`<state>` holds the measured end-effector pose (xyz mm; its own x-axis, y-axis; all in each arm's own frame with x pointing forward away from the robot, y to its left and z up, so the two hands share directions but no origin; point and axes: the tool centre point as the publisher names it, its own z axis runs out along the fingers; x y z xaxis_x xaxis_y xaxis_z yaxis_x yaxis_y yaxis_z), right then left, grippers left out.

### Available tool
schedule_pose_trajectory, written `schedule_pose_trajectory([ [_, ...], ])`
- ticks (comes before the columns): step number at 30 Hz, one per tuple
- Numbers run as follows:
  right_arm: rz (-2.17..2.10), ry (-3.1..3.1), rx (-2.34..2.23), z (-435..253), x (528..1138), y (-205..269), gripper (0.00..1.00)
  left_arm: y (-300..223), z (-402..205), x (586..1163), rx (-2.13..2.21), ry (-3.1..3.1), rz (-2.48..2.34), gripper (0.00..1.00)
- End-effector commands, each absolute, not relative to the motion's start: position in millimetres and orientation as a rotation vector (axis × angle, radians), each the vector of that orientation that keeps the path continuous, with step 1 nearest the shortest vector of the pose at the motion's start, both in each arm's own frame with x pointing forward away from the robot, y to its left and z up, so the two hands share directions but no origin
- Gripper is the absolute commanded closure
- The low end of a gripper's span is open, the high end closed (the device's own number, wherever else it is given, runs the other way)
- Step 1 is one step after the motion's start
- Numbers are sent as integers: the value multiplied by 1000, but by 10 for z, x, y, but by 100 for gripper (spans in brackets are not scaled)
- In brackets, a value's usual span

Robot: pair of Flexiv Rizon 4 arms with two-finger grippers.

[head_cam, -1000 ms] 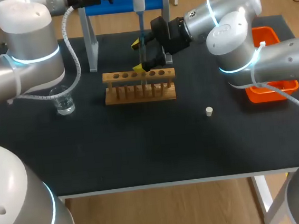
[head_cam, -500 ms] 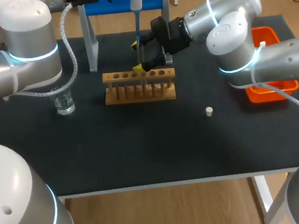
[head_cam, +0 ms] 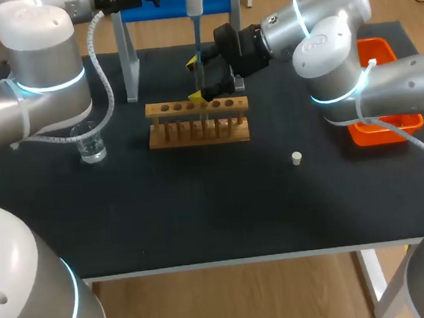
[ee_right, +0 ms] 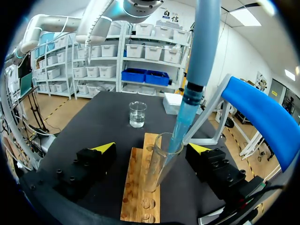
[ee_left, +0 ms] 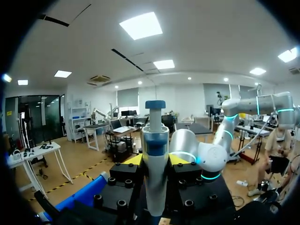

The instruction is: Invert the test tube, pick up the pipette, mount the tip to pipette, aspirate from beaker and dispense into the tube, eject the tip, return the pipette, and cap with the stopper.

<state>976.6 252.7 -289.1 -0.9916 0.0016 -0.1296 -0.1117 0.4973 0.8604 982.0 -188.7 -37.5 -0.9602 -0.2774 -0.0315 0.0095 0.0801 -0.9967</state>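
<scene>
Two grippers meet at the rack: the left gripper clamps the pipette, its tip inside the racked test tube, which stands untouched between the spread fingers of the right gripper; beaker and stopper sit well apart.

Black table. A wooden rack stands directly under the right claw. A beaker of water sits ahead of the claw, past the rack's far end. The blue stand is just beside the claw. A small white stopper lies behind the claw, well apart. An orange tray is farther behind, at the table's edge.
</scene>
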Motion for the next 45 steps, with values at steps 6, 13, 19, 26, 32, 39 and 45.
schedule_pose_trajectory([
  [6,1514,2625,-100,-2879,9771,2519,0,-1878,-400,9807,-278,2140,-1985,100],
  [13,1514,2625,-100,-2879,9771,2519,0,-1869,-431,9817,-286,2137,-1990,100],
  [19,1514,2625,-100,-2879,9771,2519,0,-1861,-475,9836,-302,2139,-1992,100],
  [26,1514,2625,-100,-2879,9771,2519,0,-1851,-498,9858,-319,2135,-2003,100],
  [32,1514,2625,-100,-2879,9771,2519,0,-1836,-523,9872,-327,2136,-2004,100],
  [39,1514,2625,-100,-2879,9771,2519,0,-1826,-554,9874,-333,2137,-1988,100],
  [45,1514,2625,-100,-2879,9771,2519,0,-1819,-574,9879,-339,2135,-1989,100],
])
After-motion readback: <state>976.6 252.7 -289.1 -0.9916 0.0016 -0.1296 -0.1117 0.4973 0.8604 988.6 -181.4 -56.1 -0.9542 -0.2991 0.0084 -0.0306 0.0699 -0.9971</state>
